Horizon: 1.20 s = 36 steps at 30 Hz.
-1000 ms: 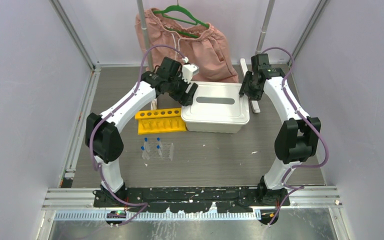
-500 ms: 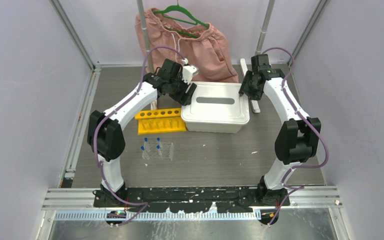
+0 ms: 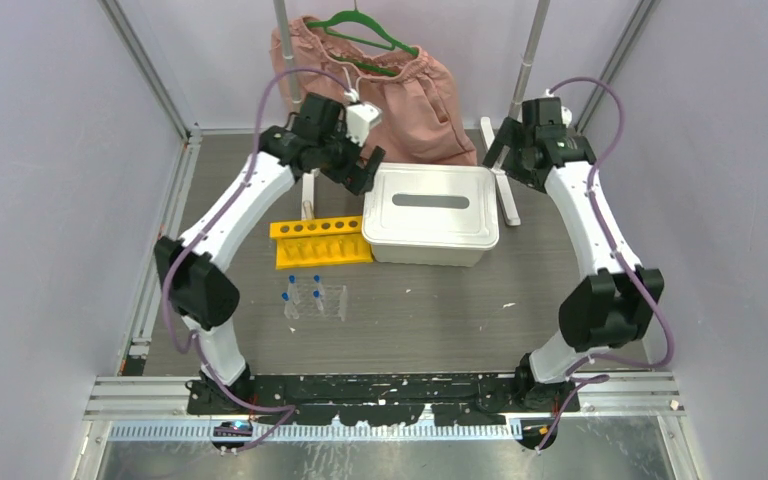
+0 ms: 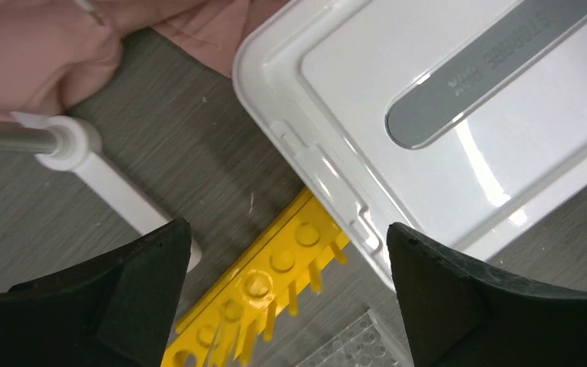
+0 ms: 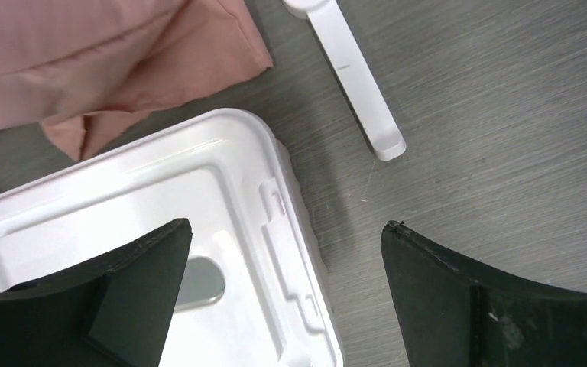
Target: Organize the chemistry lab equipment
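Both arms are up at the back of the bench (image 3: 440, 300), hovering around the white lidded storage box (image 3: 430, 215). The left fingers (image 4: 122, 306) are spread wide with nothing in them, over the box's left edge. Same with the right fingers (image 5: 489, 306), over its far right corner. The yellow holed tube rack (image 3: 322, 241) sits tight against the box's left side. The clear plastic grid rack (image 3: 328, 300) is a bit nearer the arm bases, with small blue-capped tubes (image 3: 291, 292) at its left side. Pink shorts (image 3: 400, 90) hang behind.
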Available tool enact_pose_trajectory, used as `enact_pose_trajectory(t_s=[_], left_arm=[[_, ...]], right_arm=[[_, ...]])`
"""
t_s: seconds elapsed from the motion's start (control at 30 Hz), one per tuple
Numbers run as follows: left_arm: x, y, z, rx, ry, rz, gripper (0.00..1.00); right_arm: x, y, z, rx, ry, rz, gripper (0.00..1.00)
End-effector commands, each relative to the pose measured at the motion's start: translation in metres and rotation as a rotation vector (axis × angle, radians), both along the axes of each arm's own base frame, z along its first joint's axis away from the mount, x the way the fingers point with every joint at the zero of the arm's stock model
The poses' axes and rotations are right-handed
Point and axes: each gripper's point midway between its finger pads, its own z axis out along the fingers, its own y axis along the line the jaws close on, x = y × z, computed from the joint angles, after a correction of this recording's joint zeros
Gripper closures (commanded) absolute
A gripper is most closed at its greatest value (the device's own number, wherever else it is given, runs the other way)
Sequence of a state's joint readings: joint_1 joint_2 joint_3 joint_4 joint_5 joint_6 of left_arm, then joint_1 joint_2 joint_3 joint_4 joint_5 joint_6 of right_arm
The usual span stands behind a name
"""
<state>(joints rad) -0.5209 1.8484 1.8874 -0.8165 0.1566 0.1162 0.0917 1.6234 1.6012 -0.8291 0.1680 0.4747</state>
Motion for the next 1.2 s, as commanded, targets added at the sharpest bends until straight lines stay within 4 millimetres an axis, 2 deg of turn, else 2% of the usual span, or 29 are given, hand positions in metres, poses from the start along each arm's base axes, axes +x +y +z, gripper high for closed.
enact_pose_trajectory(t_s=[0.0, 0.1, 0.2, 0.27, 0.37, 0.47, 0.5, 0.57, 0.6, 0.7, 0.83, 1.0, 1.07, 1.17], left_arm=[[-0.018, 0.051, 0.104, -0.092, -0.170, 0.097, 0.00], [-0.023, 0.095, 0.113, -0.097, -0.178, 0.180, 0.00], [-0.037, 0.134, 0.111, -0.080, -0.181, 0.235, 0.00], [-0.048, 0.156, 0.100, -0.056, -0.159, 0.265, 0.00], [-0.066, 0.187, 0.091, -0.037, -0.154, 0.321, 0.00], [-0.082, 0.218, 0.077, -0.045, -0.162, 0.391, 0.00], [-0.087, 0.234, 0.069, -0.047, -0.155, 0.435, 0.00], [-0.097, 0.254, 0.050, -0.040, -0.145, 0.494, 0.00], [-0.103, 0.263, 0.041, -0.035, -0.146, 0.518, 0.00], [-0.109, 0.282, 0.008, -0.026, -0.126, 0.550, 0.00], [-0.111, 0.295, -0.031, -0.062, -0.051, 0.571, 0.00], [-0.108, 0.289, -0.080, -0.133, 0.005, 0.555, 0.00], [-0.103, 0.287, -0.093, -0.167, -0.008, 0.562, 0.00], [-0.091, 0.282, -0.107, -0.228, -0.055, 0.556, 0.00]], right_arm=[[-0.017, -0.008, 0.079, 0.004, -0.214, -0.030, 0.00], [-0.031, -0.009, 0.080, 0.002, -0.221, -0.028, 0.00], [-0.041, -0.005, 0.069, 0.018, -0.196, -0.008, 0.00], [-0.045, -0.001, 0.058, 0.038, -0.171, 0.001, 0.00], [-0.054, -0.005, 0.042, 0.032, -0.148, -0.019, 0.06], [-0.064, -0.021, 0.033, -0.020, -0.183, -0.088, 0.14], [-0.068, -0.028, 0.028, -0.045, -0.197, -0.117, 0.14], [-0.076, -0.044, 0.018, -0.105, -0.231, -0.177, 0.02], [-0.081, -0.052, 0.013, -0.133, -0.241, -0.209, 0.00], [-0.094, -0.072, -0.002, -0.186, -0.260, -0.311, 0.00], [-0.103, -0.081, -0.023, -0.195, -0.257, -0.370, 0.00], [-0.108, -0.099, -0.052, -0.299, -0.283, -0.401, 0.00], [-0.106, -0.103, -0.062, -0.346, -0.308, -0.379, 0.00], [-0.113, -0.116, -0.077, -0.406, -0.323, -0.439, 0.00]])
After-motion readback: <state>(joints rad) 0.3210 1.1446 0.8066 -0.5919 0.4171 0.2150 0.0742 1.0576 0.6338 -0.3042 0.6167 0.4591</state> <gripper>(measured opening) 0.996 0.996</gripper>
